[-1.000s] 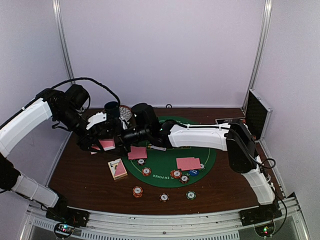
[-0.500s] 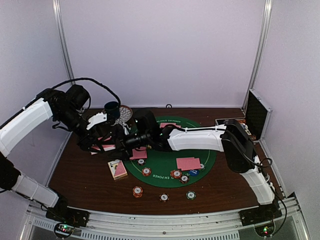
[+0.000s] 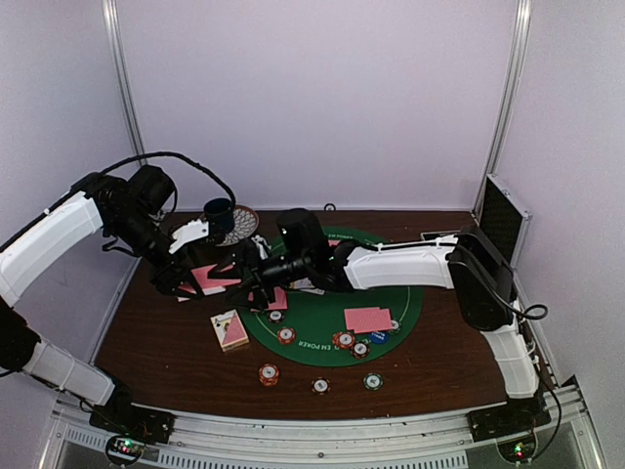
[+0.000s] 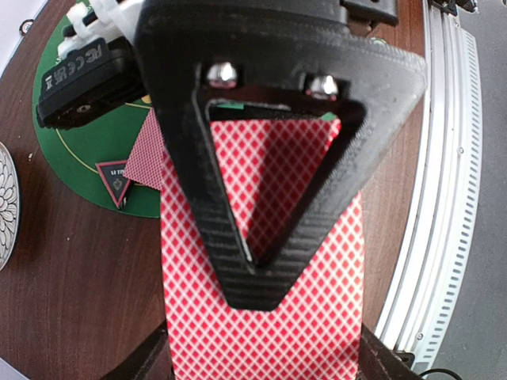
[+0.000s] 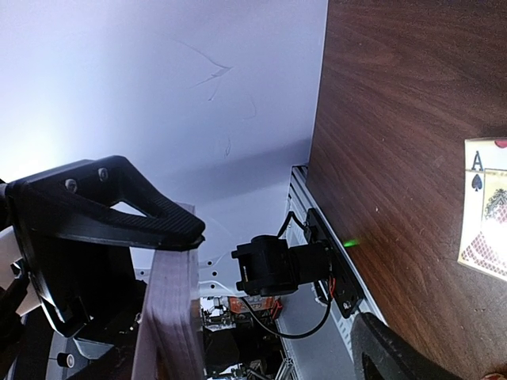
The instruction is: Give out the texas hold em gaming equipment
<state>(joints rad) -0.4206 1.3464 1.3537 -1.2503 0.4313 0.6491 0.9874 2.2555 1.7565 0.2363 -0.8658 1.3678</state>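
Note:
My left gripper [image 3: 192,280] is shut on a deck of pink-backed playing cards [image 4: 261,332], held over the table's left side. The deck [image 3: 210,277] shows between both grippers. My right gripper [image 3: 256,272] reaches in from the right and stands open. In the right wrist view the deck's edge [image 5: 168,317] stands between its jaws, and I cannot tell if they touch it. Several groups of cards [image 3: 367,319] lie on the green mat [image 3: 322,327]. Striped chips [image 3: 269,374] [image 3: 343,340] sit near the mat's front. A black-red triangular marker [image 4: 115,180] lies at the mat's edge.
A card box with an ace of spades [image 3: 229,329] lies left of the mat. The dark blue cup [image 3: 218,211] and patterned saucer [image 3: 240,225] stand behind the left gripper. An open metal case [image 3: 500,227] stands at the back right. A blue button [image 3: 379,337] lies on the mat.
The right arm has shifted a little to the right along the mat, and its jaws have narrowed slightly. More of the pink deck shows now. The left arm has held still.

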